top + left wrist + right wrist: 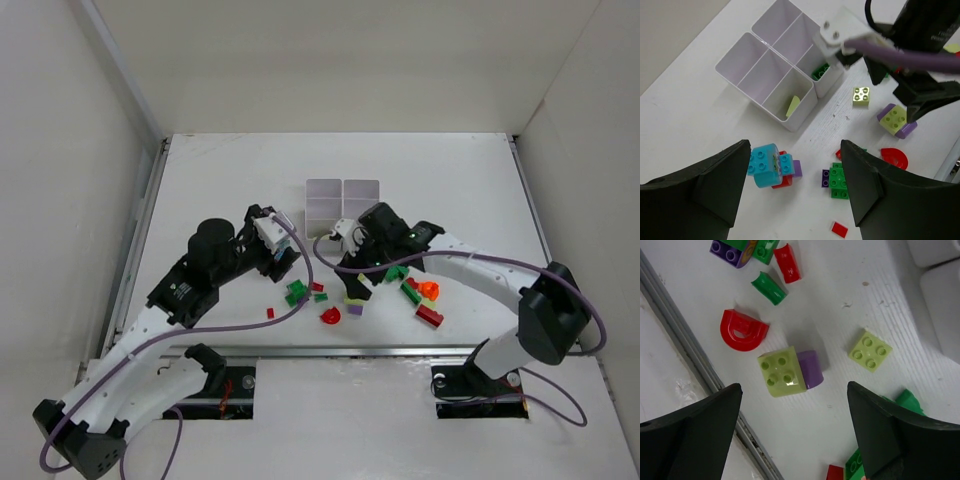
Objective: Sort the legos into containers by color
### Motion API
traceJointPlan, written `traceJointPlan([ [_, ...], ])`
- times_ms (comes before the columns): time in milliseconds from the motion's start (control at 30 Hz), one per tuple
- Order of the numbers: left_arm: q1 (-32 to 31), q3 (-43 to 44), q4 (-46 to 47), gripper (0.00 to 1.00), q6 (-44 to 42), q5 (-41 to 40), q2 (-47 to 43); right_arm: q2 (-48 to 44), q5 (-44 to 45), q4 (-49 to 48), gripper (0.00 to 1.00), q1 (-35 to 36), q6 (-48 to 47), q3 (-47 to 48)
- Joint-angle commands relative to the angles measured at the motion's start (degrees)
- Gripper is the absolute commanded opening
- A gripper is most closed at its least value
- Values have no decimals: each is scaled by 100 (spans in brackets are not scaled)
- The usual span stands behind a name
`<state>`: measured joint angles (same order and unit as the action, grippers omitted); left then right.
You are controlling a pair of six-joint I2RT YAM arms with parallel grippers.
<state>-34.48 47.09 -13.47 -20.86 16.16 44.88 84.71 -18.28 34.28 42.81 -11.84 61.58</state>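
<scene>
The white tray [756,59] of containers stands at the table's middle [342,200]. One compartment holds a green brick [821,71], another a yellow-green piece [793,105]. My left gripper [795,152] hangs open over the table. A cyan brick [767,164] stacked on red and purple pieces lies by its left finger, and a green-and-purple brick [839,180] by its right finger. My right gripper [794,401] is open and empty just above a yellow-green brick joined to a purple one [790,371]. A flat yellow-green brick [870,350] and a red arch [742,330] lie nearby.
A metal rail [690,350] runs along the table's near edge. More legos lie right of the right gripper, among them an orange one [430,290] and a red one [429,316]. The right arm and its purple cable [910,50] cross the left wrist view beside the tray.
</scene>
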Motion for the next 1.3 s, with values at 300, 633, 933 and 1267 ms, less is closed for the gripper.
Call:
traceJointPlan([
  [300, -94, -68, 275, 71, 284, -386, -349, 696, 588, 597, 81, 562, -249, 557],
  [633, -94, -68, 328, 71, 337, -518, -296, 1189, 826, 597, 64, 685, -135, 715],
  [933, -94, -68, 275, 71, 337, -570, -243, 1119, 413, 422, 2, 685, -56, 715],
  [1267, -147, 63, 47, 85, -347, -26, 73, 109, 300, 474, 0, 98, 725, 1215],
])
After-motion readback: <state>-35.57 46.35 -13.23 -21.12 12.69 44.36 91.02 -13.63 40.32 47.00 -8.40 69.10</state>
